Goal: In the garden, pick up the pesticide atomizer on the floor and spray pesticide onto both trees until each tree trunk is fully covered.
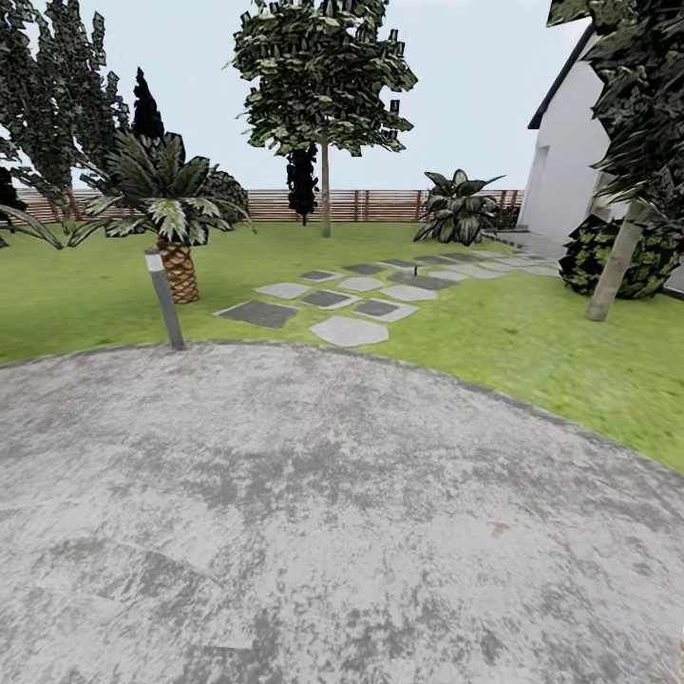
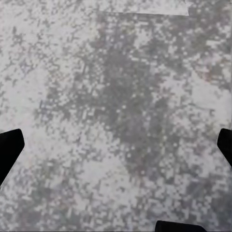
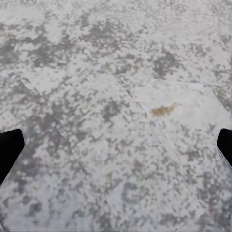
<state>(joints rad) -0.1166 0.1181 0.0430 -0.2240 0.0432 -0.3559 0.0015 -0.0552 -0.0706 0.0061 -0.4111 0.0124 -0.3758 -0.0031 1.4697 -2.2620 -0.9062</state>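
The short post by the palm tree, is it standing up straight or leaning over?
Standing up straight. The short post is upright, and its foot sits at the edge of the grey paved patch.

A green grass lawn [image 1: 532,351] spreads to a brown fence of horizontal wooden slats [image 1: 380,204]; a white house [image 1: 570,161] stands at the right
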